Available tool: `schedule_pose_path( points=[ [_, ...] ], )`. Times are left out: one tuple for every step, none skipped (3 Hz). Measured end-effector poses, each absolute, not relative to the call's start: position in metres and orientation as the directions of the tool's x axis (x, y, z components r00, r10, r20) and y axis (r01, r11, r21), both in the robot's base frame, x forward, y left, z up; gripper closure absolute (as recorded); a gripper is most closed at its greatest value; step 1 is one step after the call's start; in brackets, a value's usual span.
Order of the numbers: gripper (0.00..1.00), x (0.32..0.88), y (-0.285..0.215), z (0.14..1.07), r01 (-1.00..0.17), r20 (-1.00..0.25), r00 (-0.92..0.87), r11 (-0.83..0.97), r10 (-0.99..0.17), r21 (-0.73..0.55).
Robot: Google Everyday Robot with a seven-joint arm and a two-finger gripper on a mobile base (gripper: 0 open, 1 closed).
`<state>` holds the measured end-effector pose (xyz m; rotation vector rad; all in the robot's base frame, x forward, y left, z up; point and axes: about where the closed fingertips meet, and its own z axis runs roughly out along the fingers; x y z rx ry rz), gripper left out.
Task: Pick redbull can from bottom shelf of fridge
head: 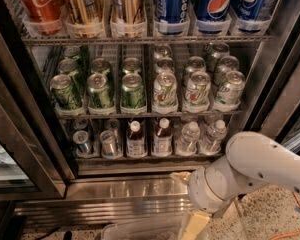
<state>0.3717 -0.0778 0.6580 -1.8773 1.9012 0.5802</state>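
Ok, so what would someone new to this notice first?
Probably the big white arm crossing the lower right, its gripper hanging low in front of the fridge. Next comes the bright top row, with a red cola can at the left and blue cola cans at the right. The slim silver cans sit bottom left, easy to miss.
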Motion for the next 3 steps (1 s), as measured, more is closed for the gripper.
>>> schedule_pose_path(
  points=[
    [0.0,0.376,-0.054,0.635,-1.0,-0.616,0.0,-0.011,-0.788,0.013],
    [0.0,0.377,-0.038,0.632,-0.999,-0.639,0.025,-0.048,-0.769,0.018],
    [0.0,0.377,-0.038,0.632,-0.999,-0.639,0.025,-0.048,-0.769,0.018]
  ],
)
